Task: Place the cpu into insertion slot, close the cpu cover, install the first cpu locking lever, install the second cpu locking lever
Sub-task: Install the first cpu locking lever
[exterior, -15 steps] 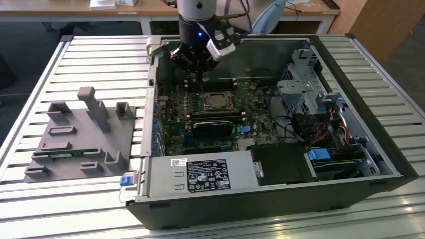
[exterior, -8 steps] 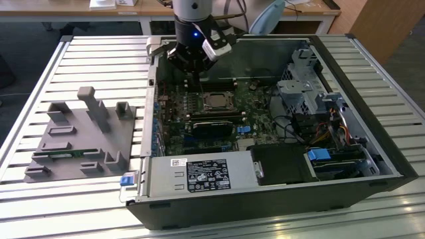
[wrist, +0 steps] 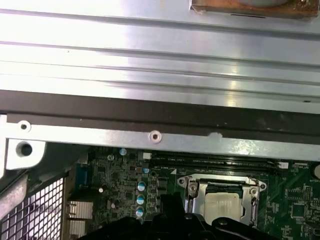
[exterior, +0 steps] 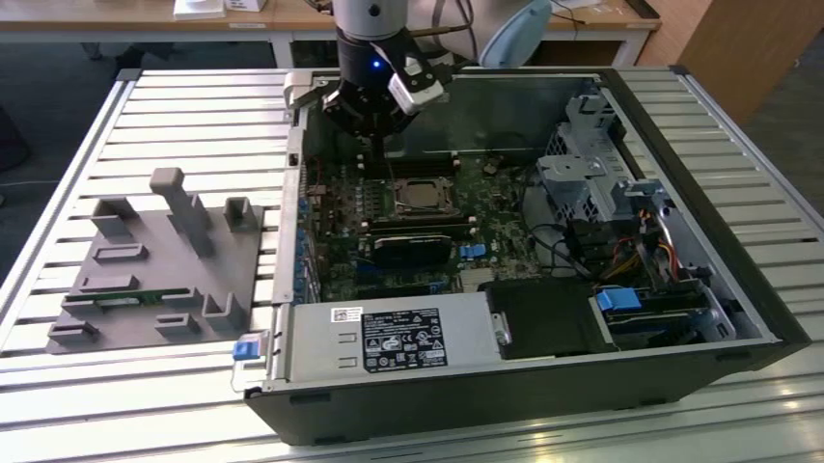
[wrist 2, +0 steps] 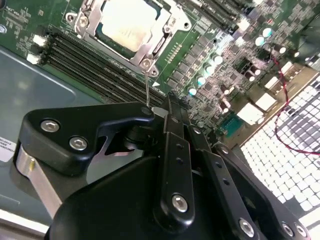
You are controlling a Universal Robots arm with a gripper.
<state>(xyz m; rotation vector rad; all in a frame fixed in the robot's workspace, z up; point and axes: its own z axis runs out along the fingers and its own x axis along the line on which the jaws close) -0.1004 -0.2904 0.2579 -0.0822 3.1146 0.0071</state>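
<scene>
A slatted metal table [exterior: 180,106] is seen with wooden desks [exterior: 116,21] behind it. An open computer case [exterior: 541,395] is laid on the slats, and a grey moulded fixture [exterior: 154,270] is set at the exterior view's left. The cpu [wrist 2: 125,27] is seated on the motherboard [wrist 2: 215,65], framed by the lowered cpu cover [wrist 2: 142,51]. The gripper [wrist 2: 169,102] is held above it, jaws drawn together. A thin lever [wrist 2: 146,85] is raised to its tip; whether it is pinched cannot be told.
</scene>
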